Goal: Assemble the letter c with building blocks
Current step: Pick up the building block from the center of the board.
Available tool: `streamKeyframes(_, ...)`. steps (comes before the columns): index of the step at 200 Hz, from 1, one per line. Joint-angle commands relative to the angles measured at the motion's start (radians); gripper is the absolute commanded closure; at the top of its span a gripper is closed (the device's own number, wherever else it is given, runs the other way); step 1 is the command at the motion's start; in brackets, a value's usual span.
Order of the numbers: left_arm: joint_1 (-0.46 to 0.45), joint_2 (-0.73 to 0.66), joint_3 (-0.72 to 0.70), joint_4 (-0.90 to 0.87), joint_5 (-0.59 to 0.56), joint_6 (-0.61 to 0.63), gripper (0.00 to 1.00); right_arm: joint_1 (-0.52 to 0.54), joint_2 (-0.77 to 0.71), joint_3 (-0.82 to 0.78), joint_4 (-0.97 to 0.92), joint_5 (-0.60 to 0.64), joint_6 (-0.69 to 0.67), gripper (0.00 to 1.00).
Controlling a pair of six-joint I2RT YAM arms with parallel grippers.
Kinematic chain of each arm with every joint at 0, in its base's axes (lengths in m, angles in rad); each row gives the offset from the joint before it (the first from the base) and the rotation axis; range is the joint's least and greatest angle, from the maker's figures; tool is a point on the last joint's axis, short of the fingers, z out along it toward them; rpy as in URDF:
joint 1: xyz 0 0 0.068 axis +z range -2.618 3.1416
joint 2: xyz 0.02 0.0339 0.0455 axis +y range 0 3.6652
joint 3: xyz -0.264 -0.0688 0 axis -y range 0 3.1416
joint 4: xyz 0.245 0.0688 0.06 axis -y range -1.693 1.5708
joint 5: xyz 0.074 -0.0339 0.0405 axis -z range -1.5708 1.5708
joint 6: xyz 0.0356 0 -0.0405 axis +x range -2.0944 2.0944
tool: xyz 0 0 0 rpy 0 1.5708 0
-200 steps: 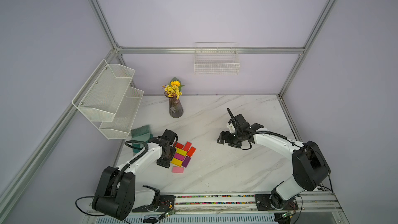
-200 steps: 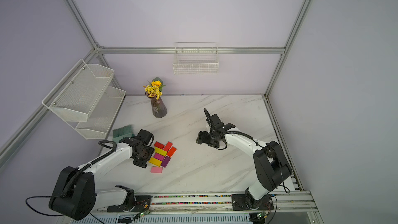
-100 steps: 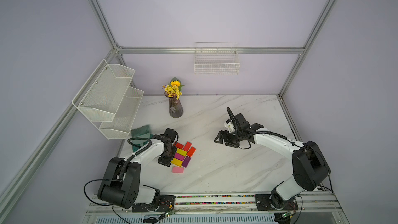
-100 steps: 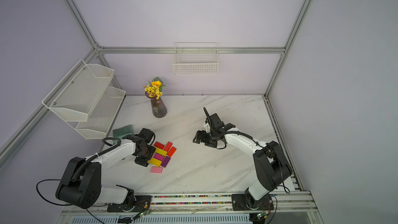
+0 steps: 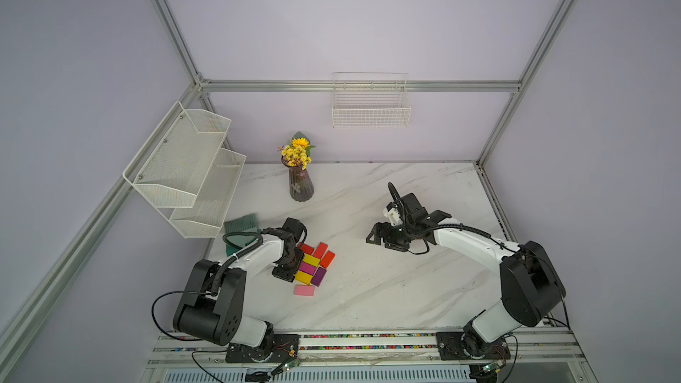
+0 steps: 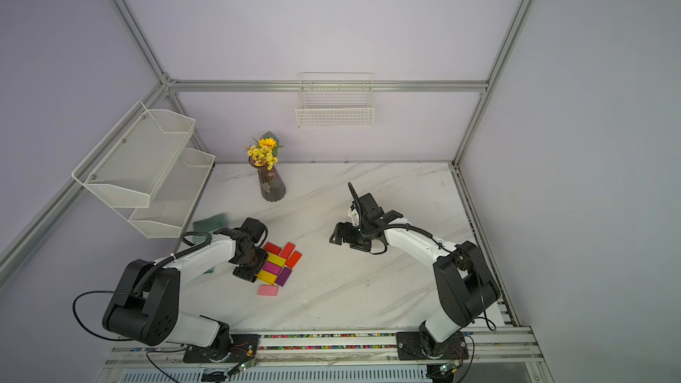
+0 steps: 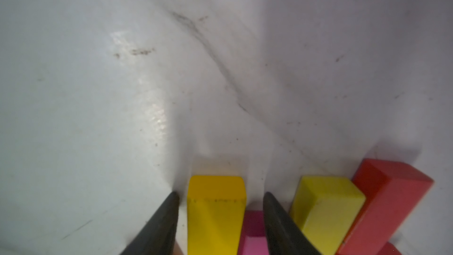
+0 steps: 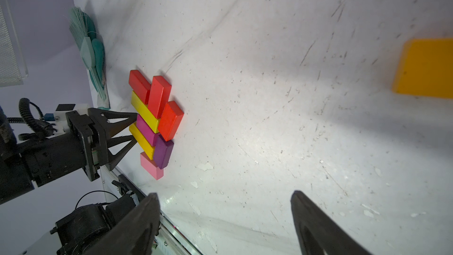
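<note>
Eight smooth, flat rectangular building blocks [image 5: 312, 266] clustered on the left of the scuffed marble desk [image 5: 387, 289].
Two red, two yellow, one each orange-red, magenta, purple, pink; a ninth, orange block [image 8: 426, 67], lies apart. The left jaws straddle a yellow block [image 7: 215, 212], slightly gapped; the right jaws gape empty. A teal brush [image 8: 92, 52] lies nearby.

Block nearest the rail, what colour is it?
The block is light pink, clearest in a top view.
</note>
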Motion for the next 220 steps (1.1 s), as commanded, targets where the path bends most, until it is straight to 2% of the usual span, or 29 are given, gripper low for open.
streamKeyframes(1, 0.005, -0.007, 0.003, -0.008, 0.003, 0.006, 0.48, 0.003, -0.02, 0.025, 0.011, 0.0, -0.011, 0.14)
streamKeyframes(74, 0.004, -0.014, -0.031, 0.015, 0.015, 0.0, 0.53, 0.003, -0.036, 0.021, 0.005, 0.008, -0.01, 0.14)
streamKeyframes(146, 0.002, -0.037, -0.05, 0.032, 0.02, -0.001, 0.7, 0.003, -0.04, 0.025, 0.002, 0.004, -0.005, 0.14)
streamKeyframes(179, 0.002, -0.076, -0.029, 0.024, 0.018, 0.008, 0.75, 0.003, -0.034, 0.032, 0.001, 0.0, -0.007, 0.14)
streamKeyframes(220, 0.002, -0.077, 0.066, -0.079, -0.003, 0.07, 0.83, 0.003, -0.022, 0.043, 0.004, -0.007, -0.008, 0.15)
